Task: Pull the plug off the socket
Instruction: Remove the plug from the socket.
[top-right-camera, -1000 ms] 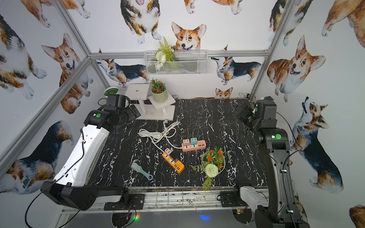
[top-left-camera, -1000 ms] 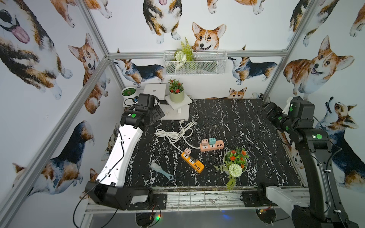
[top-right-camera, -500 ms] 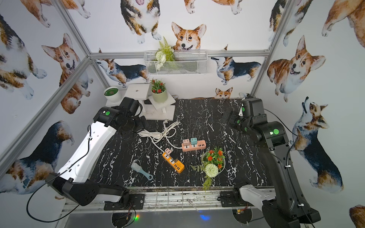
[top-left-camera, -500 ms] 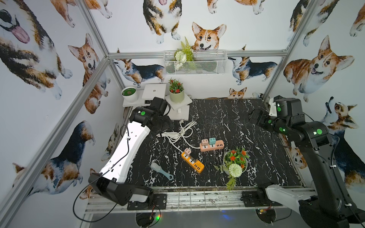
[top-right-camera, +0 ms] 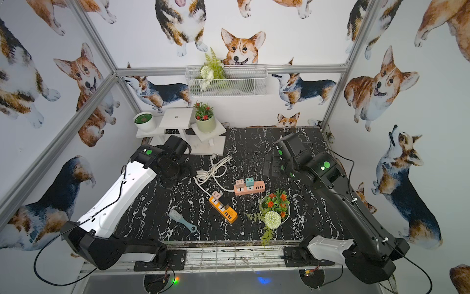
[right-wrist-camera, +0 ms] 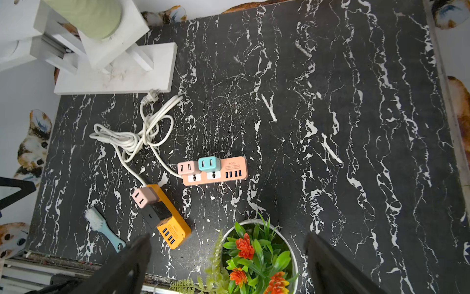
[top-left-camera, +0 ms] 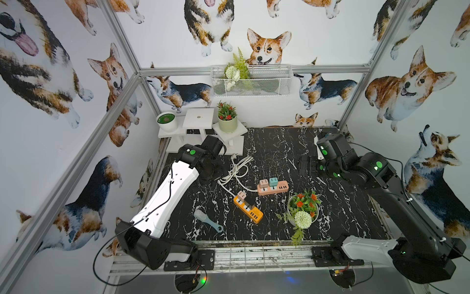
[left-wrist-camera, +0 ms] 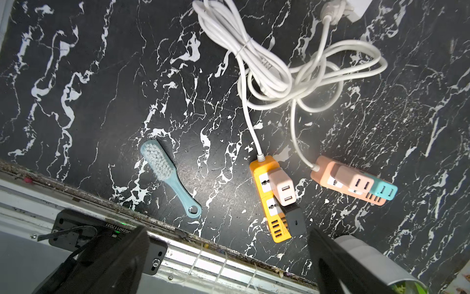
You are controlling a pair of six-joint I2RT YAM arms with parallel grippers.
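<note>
An orange socket strip lies mid-table with a pink plug and a black plug in it. Beside it a salmon socket strip holds a pink plug and a teal plug. The right wrist view shows both strips; so does the left wrist view. My left gripper hovers open, left of the cables. My right gripper hovers open behind the salmon strip. Both are empty.
White cables coil behind the strips. A blue brush lies front left. A bowl of fake flowers stands right of the orange strip. A white stand with pots fills the back left corner.
Both arms have swung in from the back corners toward the middle of the table. Both grippers stayed open.
</note>
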